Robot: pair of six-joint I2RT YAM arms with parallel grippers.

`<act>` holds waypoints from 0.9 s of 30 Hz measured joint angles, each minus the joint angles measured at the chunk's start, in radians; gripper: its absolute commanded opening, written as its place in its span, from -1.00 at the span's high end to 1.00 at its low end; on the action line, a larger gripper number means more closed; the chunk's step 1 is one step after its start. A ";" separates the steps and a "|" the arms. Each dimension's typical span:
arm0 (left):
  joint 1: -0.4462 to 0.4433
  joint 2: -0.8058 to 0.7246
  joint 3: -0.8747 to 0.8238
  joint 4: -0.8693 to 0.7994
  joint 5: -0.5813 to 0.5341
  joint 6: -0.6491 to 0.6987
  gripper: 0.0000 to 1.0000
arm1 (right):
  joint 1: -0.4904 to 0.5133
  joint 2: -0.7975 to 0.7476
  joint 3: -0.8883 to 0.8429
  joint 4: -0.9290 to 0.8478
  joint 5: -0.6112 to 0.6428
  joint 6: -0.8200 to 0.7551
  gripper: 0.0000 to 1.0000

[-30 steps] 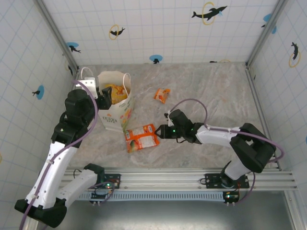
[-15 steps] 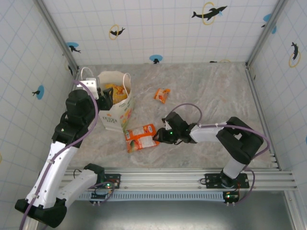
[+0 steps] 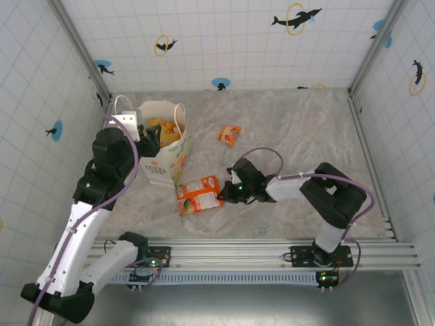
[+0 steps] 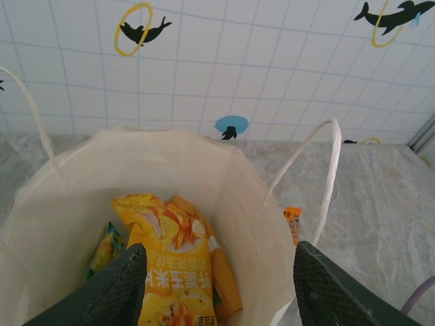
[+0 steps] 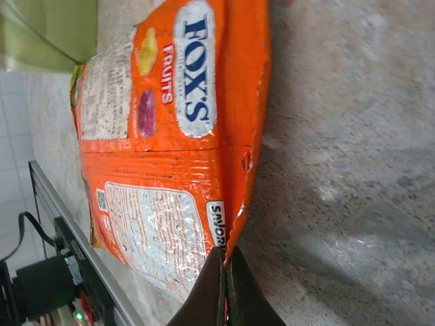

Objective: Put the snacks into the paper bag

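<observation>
Snacks (image 3: pixel 230 134), from above: one orange pack (image 3: pixel 199 195) lies on the table (image 3: pixel 292 129) beside the bag (image 3: pixel 163 163), left fingers (image 3: pixel 147 139) at its rim. Left wrist: they stand spread, gripping nothing. Right wrist: right fingers (image 5: pixel 224 292) pinch the pack's seam. It looks like light, limp, slippery foil, so seams grip best.

Rt wrist cam: my right gripper (image 5: pixel 225 254) has its jaws pinched together on the near corner edge of the orange FOX'S Fruits packet (image 5: pixel 170 129), w/ a sliver of orange btwn the dark fingers (image 5: pixel 206 293). Packet lies flat on the marble tabletop (image 5: pixel 346 170), logo side up, foil crinkled. Greenish surface (image 5: pixel 47 30) at top left, can't tell what. Metal rail (image 5: pixel 51 204) and black cable (image 5: pixel 20 231) at lower left.
</observation>
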 measured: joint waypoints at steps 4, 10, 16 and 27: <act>0.000 -0.019 -0.002 0.004 0.019 0.015 -0.20 | 0.000 -0.050 0.000 -0.044 0.042 -0.050 1.00; 0.000 -0.032 -0.009 0.026 0.065 0.058 -0.27 | 0.000 -0.185 0.019 -0.187 0.161 -0.220 1.00; 0.000 -0.032 -0.014 0.049 0.171 0.108 -0.43 | 0.000 -0.293 0.085 -0.351 0.286 -0.463 1.00; 0.000 -0.029 -0.039 0.106 0.393 0.185 -0.54 | 0.000 -0.440 0.177 -0.534 0.448 -0.917 1.00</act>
